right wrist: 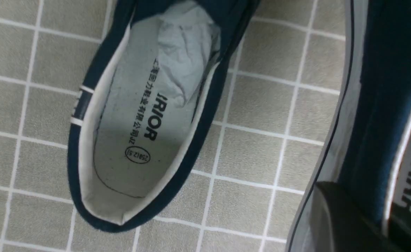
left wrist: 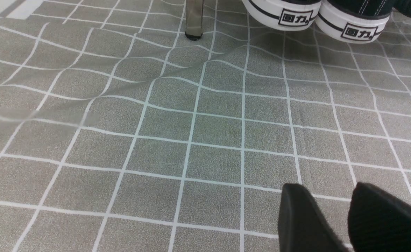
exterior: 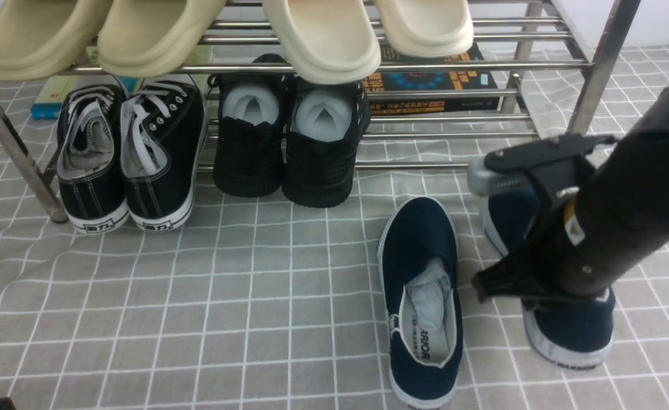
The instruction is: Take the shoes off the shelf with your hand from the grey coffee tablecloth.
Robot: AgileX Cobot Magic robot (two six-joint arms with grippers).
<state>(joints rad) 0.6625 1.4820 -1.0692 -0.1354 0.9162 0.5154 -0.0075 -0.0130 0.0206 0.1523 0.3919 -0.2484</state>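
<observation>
Two navy shoes with white soles are in front of the silver shelf (exterior: 442,65), the left one on the grey checked tablecloth and the right one held just above it. The left shoe (exterior: 419,296) (right wrist: 139,122) lies free, with grey paper in its toe. My right gripper (exterior: 539,293) (right wrist: 376,217) is shut on the side wall of the right shoe (exterior: 573,336) (right wrist: 383,87), one finger outside by the sole and one inside over the insole. The arm hides most of that shoe in the front view. My left gripper (left wrist: 331,189) hangs open over bare cloth, holding nothing.
Black lace-up sneakers (exterior: 129,154) and all-black shoes (exterior: 288,142) sit on the lower tier. Beige slippers (exterior: 323,40) rest on the upper tier. A book (exterior: 425,80) lies behind. A shelf leg (left wrist: 194,21) and the sneakers' heels (left wrist: 313,14) stand ahead of the left gripper.
</observation>
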